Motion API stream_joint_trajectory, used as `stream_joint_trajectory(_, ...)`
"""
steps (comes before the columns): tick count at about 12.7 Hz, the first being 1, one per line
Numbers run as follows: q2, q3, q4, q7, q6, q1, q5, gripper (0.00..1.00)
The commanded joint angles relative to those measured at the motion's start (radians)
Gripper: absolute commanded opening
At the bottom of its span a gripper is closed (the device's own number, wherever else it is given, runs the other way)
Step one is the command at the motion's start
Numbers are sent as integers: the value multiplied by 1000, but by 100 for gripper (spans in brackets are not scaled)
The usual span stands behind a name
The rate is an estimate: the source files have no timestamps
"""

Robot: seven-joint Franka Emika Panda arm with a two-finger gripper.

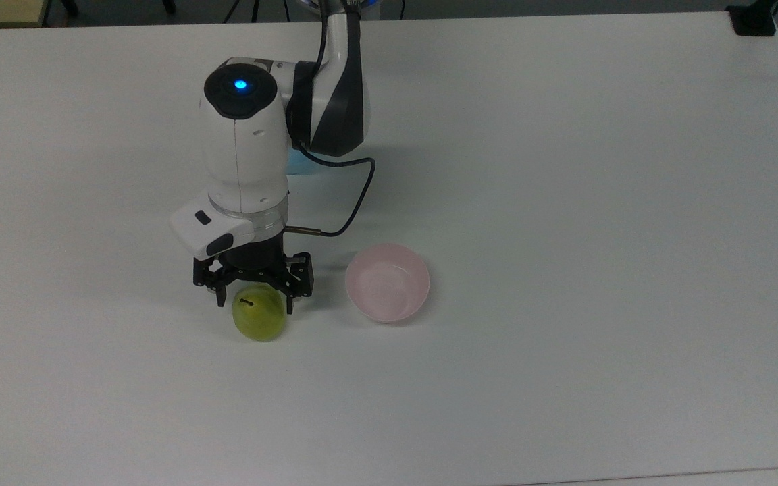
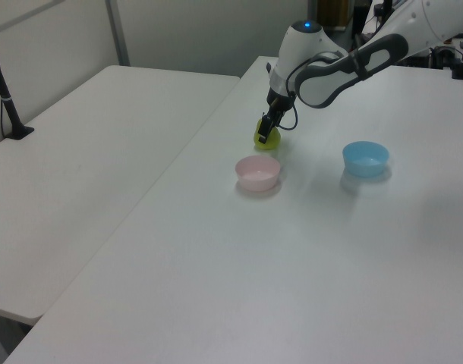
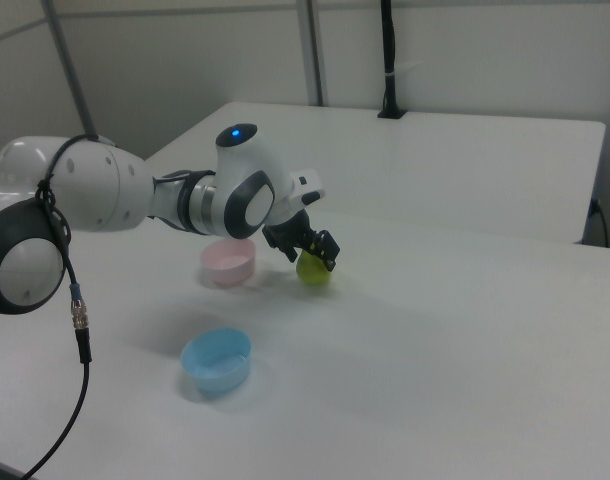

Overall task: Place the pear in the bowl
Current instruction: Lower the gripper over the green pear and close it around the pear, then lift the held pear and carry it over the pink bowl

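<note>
The yellow-green pear stands upright on the white table, its dark stem up. My gripper is open and lowered over the pear's top, one black finger on each side of it. The pale pink bowl sits empty a short way off, to the pear's right in the top view.
A light blue bowl stands farther off on the same white table, mostly hidden under the arm in the top view. A second white table adjoins on the left view's left. A black post stands at the back.
</note>
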Motion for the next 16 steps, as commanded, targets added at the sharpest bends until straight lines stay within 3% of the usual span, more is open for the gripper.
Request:
stream_joint_trajectory(1,36,-5,19,-3,57,9,1,78)
stream_joint_trajectory(4,36,-5,19,-3,60,7,3,37)
stream_joint_trajectory(6,27,-5,19,-4,58,7,5,26)
stream_joint_trajectory(10,-91,-5,-10,-3,17,1,6,26)
stream_joint_trajectory(14,-238,6,-24,35,-176,18,9,27)
stream_joint_trajectory(16,-307,6,-41,130,-244,89,5,27)
